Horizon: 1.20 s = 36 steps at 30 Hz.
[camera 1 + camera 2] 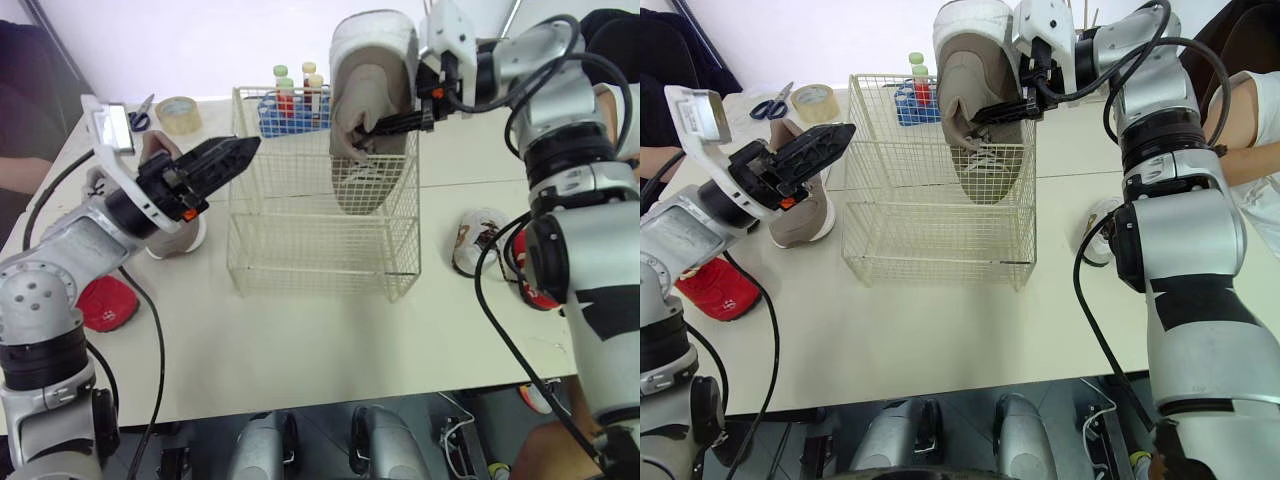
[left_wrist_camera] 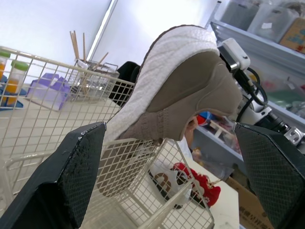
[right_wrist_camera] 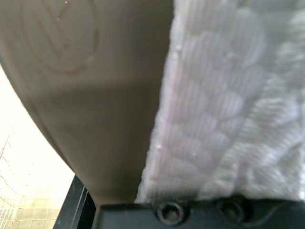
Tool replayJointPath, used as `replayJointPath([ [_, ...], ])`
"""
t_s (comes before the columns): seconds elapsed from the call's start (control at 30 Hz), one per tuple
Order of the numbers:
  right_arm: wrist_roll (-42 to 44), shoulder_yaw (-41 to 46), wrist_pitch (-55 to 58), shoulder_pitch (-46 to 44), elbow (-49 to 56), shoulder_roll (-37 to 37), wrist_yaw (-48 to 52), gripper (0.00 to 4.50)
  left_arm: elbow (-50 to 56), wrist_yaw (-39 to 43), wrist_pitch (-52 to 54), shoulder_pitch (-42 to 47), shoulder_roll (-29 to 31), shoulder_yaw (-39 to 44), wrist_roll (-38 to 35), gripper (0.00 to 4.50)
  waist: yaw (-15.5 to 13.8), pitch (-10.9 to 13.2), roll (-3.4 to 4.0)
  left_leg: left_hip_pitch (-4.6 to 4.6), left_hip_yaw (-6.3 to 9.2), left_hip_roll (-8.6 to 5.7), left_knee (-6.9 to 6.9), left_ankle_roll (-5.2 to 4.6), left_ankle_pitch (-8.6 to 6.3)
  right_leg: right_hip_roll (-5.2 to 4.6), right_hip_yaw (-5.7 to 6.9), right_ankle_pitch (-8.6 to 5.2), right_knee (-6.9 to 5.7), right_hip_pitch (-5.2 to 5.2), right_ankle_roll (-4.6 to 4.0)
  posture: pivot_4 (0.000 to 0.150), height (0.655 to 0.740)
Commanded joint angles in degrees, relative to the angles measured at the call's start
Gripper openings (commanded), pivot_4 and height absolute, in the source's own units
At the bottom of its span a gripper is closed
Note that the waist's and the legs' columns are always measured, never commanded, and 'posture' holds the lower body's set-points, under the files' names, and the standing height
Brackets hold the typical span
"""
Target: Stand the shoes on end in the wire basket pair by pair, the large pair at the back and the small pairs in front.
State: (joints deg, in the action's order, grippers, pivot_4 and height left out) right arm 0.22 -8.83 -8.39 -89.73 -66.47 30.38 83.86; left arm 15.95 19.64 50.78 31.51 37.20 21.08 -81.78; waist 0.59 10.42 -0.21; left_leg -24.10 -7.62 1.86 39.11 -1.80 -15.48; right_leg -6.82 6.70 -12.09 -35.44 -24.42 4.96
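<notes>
A large taupe shoe with a white sole (image 1: 372, 110) hangs toe-down in the back right of the wire basket (image 1: 300, 240), its heel above the rim. My right gripper (image 1: 395, 125) is shut on it at the opening and laces. Up close, its sole (image 3: 228, 95) shows in the right wrist view. My left gripper (image 1: 245, 148) is open with nothing in it, at the basket's left rim and pointing at the shoe (image 2: 176, 81). The matching taupe shoe (image 1: 805, 205) lies on the table behind that gripper. A small red shoe (image 1: 105, 305) lies at the left.
Small patterned white (image 1: 480, 240) and red (image 1: 525, 270) shoes lie right of the basket. Behind the basket stands a blue tube rack (image 1: 290, 105); a tape roll (image 1: 180, 112) and scissors (image 1: 140, 115) lie at the back left of the table. A person's arm (image 1: 1250, 150) rests at the right edge.
</notes>
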Motion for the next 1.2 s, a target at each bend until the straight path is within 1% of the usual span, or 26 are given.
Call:
replayJointPath([
  [0.03, -5.54, -4.05, 4.09, 3.62, -2.84, 0.18, 1.58, 2.01, 0.45, 0.81, -0.71, 1.56, 0.52, 0.13, 0.24, 4.46, -0.01, -0.02, -0.02, 0.01, 0.00, 0.00, 0.00, 0.00, 0.00, 0.00, 0.00, 0.00, 0.00, 0.01, 0.00, 0.150, 0.7400],
  [0.13, -7.30, -5.49, 5.13, 3.95, -2.83, 0.35, 0.58, 2.01, 0.12, 1.30, -0.96, 2.19, 0.45, -0.08, 0.96, 4.46, -0.07, -0.03, -0.03, 0.02, 0.01, 0.00, 0.00, 0.00, 0.00, 0.00, 0.00, 0.00, 0.00, 0.02, 0.00, 0.150, 0.7400],
  [0.27, -6.85, -4.79, 7.55, 4.17, -2.51, 0.00, 0.59, 2.01, -0.19, 1.60, -1.11, 2.68, 0.08, 0.01, 1.56, 4.46, -0.14, -0.08, -0.09, 0.04, 0.02, -0.01, 0.00, 0.00, 0.00, -0.01, 0.01, 0.00, 0.01, 0.07, 0.00, 0.150, 0.7400],
  [0.57, -7.21, -4.82, 3.71, 6.15, 0.08, 1.57, -1.46, 2.01, -0.39, 2.30, -1.10, 3.71, -0.68, -0.34, 2.85, 4.46, -0.12, -0.21, -0.19, 0.15, 0.03, -0.01, 0.00, 0.00, -0.01, -0.01, 0.01, 0.00, 0.01, 0.19, 0.00, 0.150, 0.7400],
  [0.63, -6.78, -4.36, 3.20, 6.67, 0.90, 1.95, -1.95, 2.98, -0.43, 2.45, -1.03, 3.83, -0.79, -0.40, 3.01, 4.50, -0.16, -0.22, -0.22, 0.23, 0.03, -0.01, 0.00, 0.01, -0.01, -0.02, 0.01, 0.00, 0.01, 0.27, 0.00, 0.150, 0.7400],
  [0.7, -6.13, -3.53, 3.58, 7.11, 1.77, 2.11, -2.50, 3.90, -0.47, 2.47, -0.96, 4.01, -0.90, -0.51, 3.10, 4.50, -0.05, -0.36, -0.45, 0.24, 0.04, -0.01, 0.00, 0.01, -0.02, -0.02, 0.01, 0.00, 0.01, 0.27, 0.00, 0.150, 0.7400],
  [0.73, -6.01, -3.34, 3.73, 7.39, 2.38, 2.35, -2.36, 4.45, -0.53, 2.49, -0.91, 4.12, -0.95, -0.57, 3.13, 4.50, 0.08, -0.35, -0.45, 0.24, 0.04, 0.01, 0.00, 0.02, -0.02, -0.01, 0.01, 0.00, 0.01, 0.27, -0.01, 0.150, 0.7400],
  [0.8, -6.10, -3.17, 3.33, 7.97, 3.78, 2.98, -2.20, 4.45, -0.60, 2.46, -0.78, 4.34, -1.05, -0.64, 3.17, 4.50, 0.21, -0.22, -0.23, 0.18, -0.07, -0.02, 0.00, 0.00, -0.01, -0.04, -0.08, 0.01, -0.03, 0.13, -0.01, 0.150, 0.7400],
  [1.03, -3.94, -0.39, 4.93, 7.40, 11.44, 5.99, -1.72, 4.45, -0.78, 2.12, -0.70, 4.60, -1.22, -1.29, 3.01, 4.50, 0.01, -0.18, -0.19, 0.04, -0.07, 0.02, -0.09, 0.00, 0.00, 0.01, -0.07, 0.01, 0.02, -0.04, -0.01, 0.150, 0.7400],
  [1.2, -2.25, 1.74, 7.29, 5.30, 16.53, 7.70, -3.32, 4.45, -1.06, 2.06, -0.63, 5.08, -1.77, -2.08, 3.06, 4.50, 0.23, -0.11, -0.13, -0.17, -0.05, -0.01, -0.03, -0.01, 0.00, -0.01, -0.06, 0.01, 0.11, -0.17, 0.00, 0.150, 0.7400],
])
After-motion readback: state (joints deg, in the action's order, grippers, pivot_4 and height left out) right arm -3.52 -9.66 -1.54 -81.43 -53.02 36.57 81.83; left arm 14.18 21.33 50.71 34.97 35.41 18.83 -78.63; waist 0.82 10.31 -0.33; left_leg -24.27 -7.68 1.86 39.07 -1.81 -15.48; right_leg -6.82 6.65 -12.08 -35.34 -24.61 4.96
